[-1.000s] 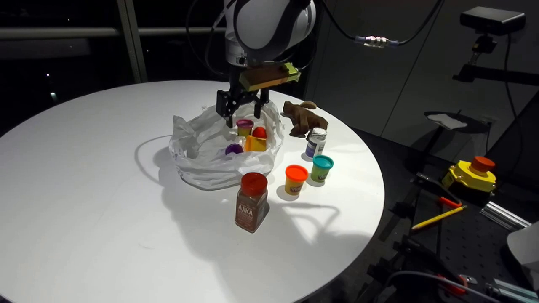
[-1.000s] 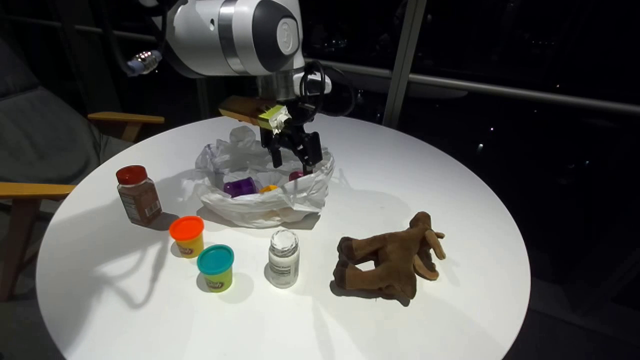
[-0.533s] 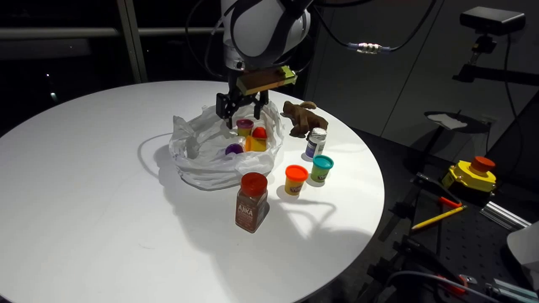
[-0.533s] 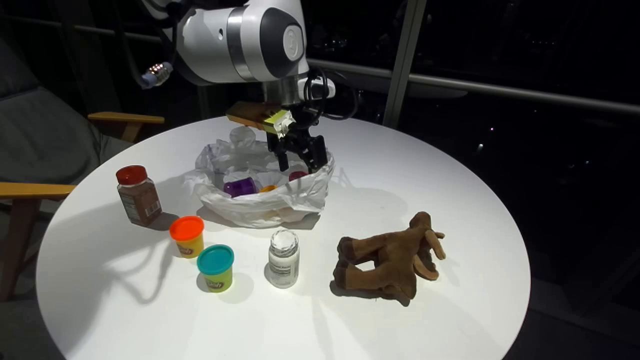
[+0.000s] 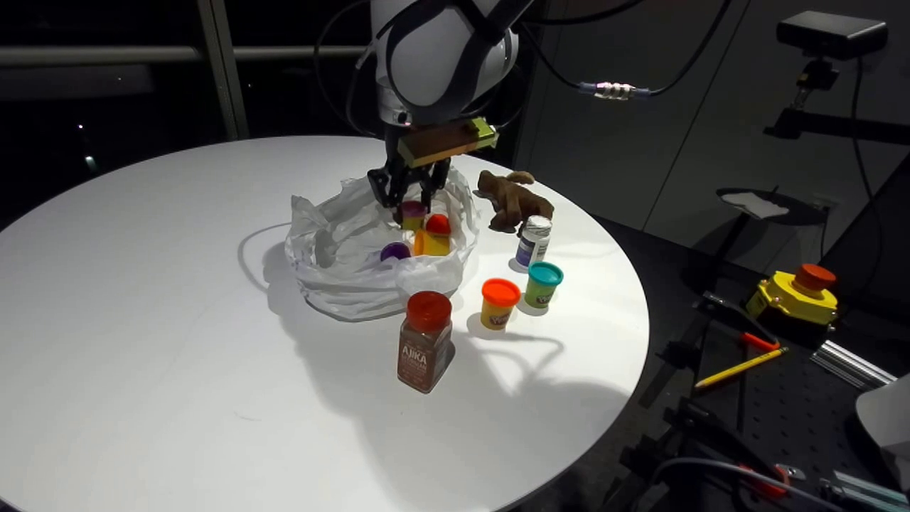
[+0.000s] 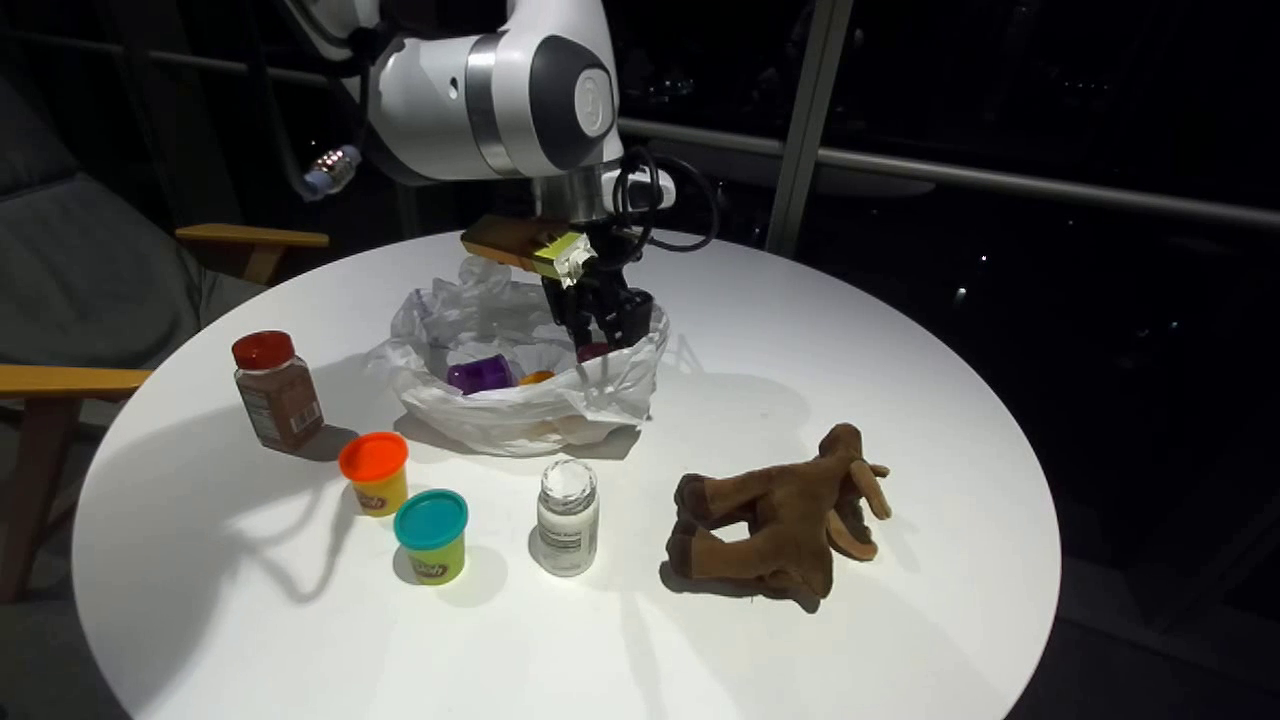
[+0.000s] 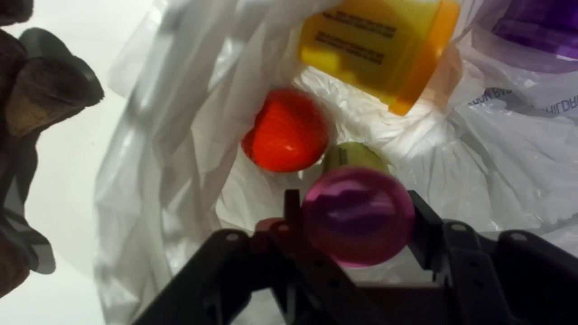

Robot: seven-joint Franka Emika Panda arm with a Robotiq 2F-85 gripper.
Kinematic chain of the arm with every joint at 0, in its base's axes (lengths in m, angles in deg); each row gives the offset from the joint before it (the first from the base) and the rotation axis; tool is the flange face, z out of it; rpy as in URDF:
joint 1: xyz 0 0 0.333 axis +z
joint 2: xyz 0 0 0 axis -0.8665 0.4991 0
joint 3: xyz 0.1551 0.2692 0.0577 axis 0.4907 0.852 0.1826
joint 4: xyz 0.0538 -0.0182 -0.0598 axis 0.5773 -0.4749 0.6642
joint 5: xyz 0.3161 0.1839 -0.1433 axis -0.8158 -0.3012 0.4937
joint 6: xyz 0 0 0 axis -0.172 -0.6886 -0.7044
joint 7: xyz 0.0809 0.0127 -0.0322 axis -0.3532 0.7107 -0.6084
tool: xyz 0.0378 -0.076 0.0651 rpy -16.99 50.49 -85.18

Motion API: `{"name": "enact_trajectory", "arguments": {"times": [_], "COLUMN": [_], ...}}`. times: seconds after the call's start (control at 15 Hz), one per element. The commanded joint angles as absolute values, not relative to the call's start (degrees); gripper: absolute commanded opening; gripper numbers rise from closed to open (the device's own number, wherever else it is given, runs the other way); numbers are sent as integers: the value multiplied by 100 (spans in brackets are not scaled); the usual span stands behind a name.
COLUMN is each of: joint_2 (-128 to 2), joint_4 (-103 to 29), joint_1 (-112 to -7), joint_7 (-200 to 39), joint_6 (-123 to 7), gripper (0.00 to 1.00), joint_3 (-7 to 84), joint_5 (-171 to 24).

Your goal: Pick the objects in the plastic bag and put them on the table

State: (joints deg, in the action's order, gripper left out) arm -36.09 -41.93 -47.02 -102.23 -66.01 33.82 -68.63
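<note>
Pink-topped cup (image 7: 361, 216) in the white plastic bag (image 5: 370, 284), right between the tips of the gripper (image 7: 354, 203).
With fingers (image 7: 424, 230) partway closed, pinching the lid from both sides, just beside a red round thing (image 7: 291, 131).

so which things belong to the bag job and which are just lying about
Job: plastic bag; inside, pink-lidded cup, yellow cup, purple cup, red piece; table; likely unpacked, plush toy, jar, orange-lidded cup, teal-lidded cup, white bottle.

Lying about: pencil, red button, chair.
</note>
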Motion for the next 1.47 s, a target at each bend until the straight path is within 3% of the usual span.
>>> {"name": "enact_trajectory", "arguments": {"times": [0.0,0.67,1.4], "joint_2": [-3940,-6280,-7910], "joint_4": [-4389,-6280,-8385], "joint_1": [-4625,-3963,-3832], "joint_7": [-10387,-11392,-12504], "joint_6": [-6439,-6343,-6084], "gripper": [28,27,27], "joint_3": [3353,3401,5237], "joint_5": [-6896,-6157,-5500]}}
